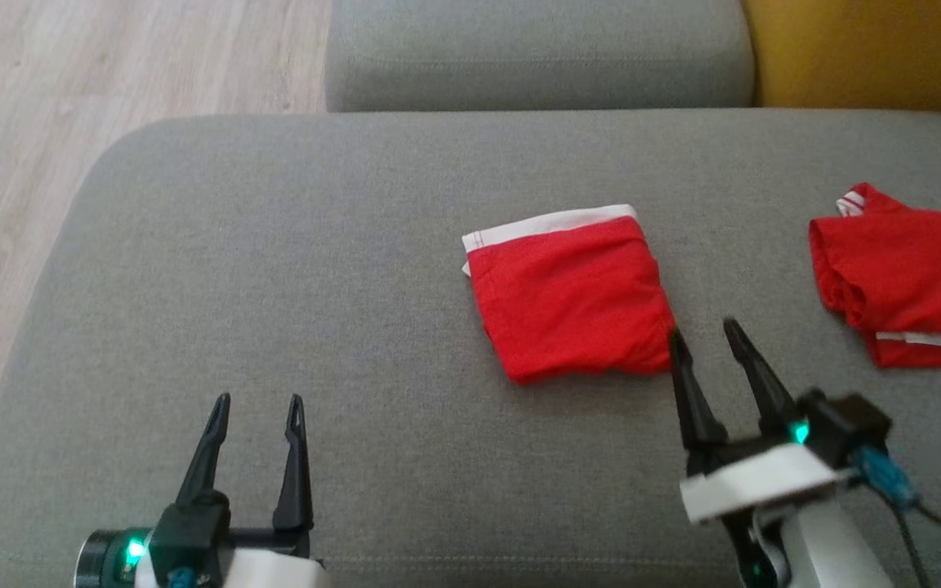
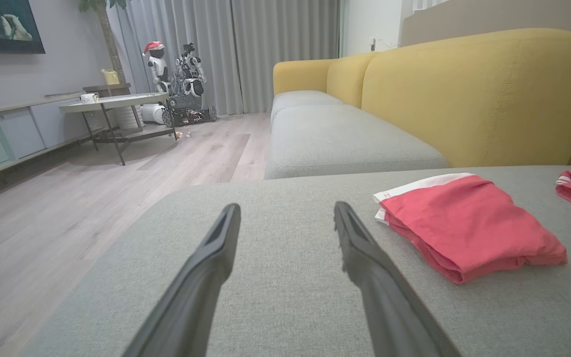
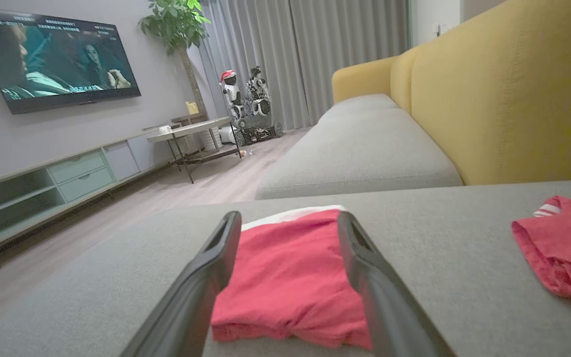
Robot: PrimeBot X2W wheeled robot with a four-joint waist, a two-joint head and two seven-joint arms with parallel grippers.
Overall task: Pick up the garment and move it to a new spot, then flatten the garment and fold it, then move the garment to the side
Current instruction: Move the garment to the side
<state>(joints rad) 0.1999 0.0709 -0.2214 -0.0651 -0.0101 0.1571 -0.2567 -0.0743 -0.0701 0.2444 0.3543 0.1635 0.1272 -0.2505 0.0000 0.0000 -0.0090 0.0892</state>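
Gripping the folded garment [image 1: 573, 298], which lies in the middle of the grey cushion [image 1: 274, 245], should mean biting through every layer at its near right corner, where my right pincer [image 1: 703, 328] sits with fingers apart; my left pincer [image 1: 260, 398] hangs parted, well clear

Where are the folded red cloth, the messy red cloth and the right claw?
folded red cloth [image 1: 573, 298], head view, its red middle.
messy red cloth [image 1: 903, 273], head view, its red middle.
right claw [image 1: 703, 328], head view, between its fingertips.

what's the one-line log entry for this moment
folded garment: flat on cushion | left gripper: open, empty | right gripper: open, at garment's near-right corner | other red garment: right
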